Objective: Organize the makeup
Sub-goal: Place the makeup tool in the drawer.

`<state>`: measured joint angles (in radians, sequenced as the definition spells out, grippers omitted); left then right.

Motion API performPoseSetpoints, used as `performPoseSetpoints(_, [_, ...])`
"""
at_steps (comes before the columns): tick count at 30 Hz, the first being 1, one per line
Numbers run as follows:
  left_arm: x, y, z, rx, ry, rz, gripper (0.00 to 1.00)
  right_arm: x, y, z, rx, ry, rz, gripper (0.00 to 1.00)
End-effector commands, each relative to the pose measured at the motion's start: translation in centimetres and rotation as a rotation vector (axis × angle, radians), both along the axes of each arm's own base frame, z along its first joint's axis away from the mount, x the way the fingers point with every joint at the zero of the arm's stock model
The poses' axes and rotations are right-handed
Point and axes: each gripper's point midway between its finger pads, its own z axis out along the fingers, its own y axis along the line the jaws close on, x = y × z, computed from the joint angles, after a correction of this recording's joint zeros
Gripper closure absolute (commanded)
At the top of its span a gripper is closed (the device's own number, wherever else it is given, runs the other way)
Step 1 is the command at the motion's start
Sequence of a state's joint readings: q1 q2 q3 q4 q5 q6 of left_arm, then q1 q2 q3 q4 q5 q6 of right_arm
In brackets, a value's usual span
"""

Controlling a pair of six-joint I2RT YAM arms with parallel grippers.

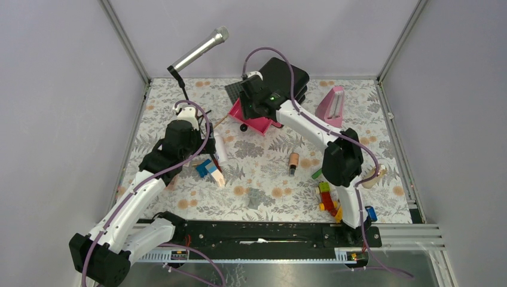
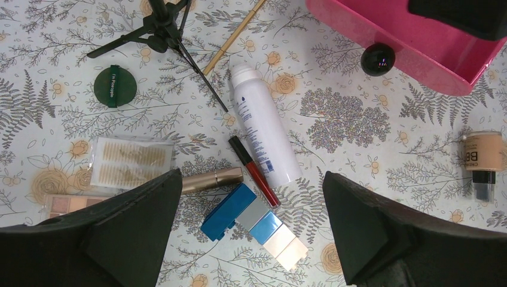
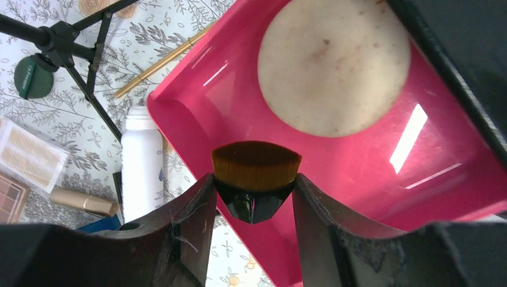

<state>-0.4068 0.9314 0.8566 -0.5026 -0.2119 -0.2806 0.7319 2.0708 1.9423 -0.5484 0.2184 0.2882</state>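
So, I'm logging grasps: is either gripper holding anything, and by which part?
The right gripper pinches a makeup brush by its black base, bristles out over the pink tray. The left gripper is open and holds nothing.

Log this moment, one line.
right gripper: shut on brush, over pink tray | left gripper: open, above white tube | in tray: round puff

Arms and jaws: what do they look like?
Both the left arm and right arm have white shells, black joints and a purple cable looped alongside. The jaws are matte black wedges. A green light glows by the right wrist.
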Motion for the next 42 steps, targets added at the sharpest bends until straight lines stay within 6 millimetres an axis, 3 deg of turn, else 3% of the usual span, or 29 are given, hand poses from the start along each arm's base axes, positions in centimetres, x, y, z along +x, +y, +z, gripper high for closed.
performPoseSetpoints(1, [0.5,-0.1,1.2,-0.02,-0.054,-0.001,0.01,0.7,1.8,1.5,0.087,-0.002,-0.064,0.53])
performPoseSetpoints(7, [0.5,-0.1,1.2,-0.021,-0.054,-0.002,0.01,1.5,3.4,0.8,0.144,0.028,-0.095,0.46])
performPoseSetpoints(11, [0.5,-0.1,1.2,-0.023,-0.054,-0.004,0.01,1.9,3.8,0.5,0.148,0.045,-0.105,0.3])
performPoseSetpoints(19, [0.5,-0.2,1.2,-0.024,-0.055,-0.005,0.01,1.8,2.4,2.4,0.123,0.002,-0.132,0.25])
performPoseSetpoints(23, [0.5,-0.1,1.2,-0.023,-0.054,-0.005,0.01,1.1,0.5,4.6,0.111,-0.053,-0.149,0.25])
performPoseSetpoints(29, [0.5,-0.2,1.1,-0.024,-0.051,-0.007,0.01,-1.5,-4.6,6.3,0.043,-0.128,-0.211,0.22])
performPoseSetpoints(42, [0.7,-0.3,0.6,-0.018,-0.032,-0.007,0.01,-9.0,-15.8,3.1,-0.075,-0.1,-0.364,0.17])
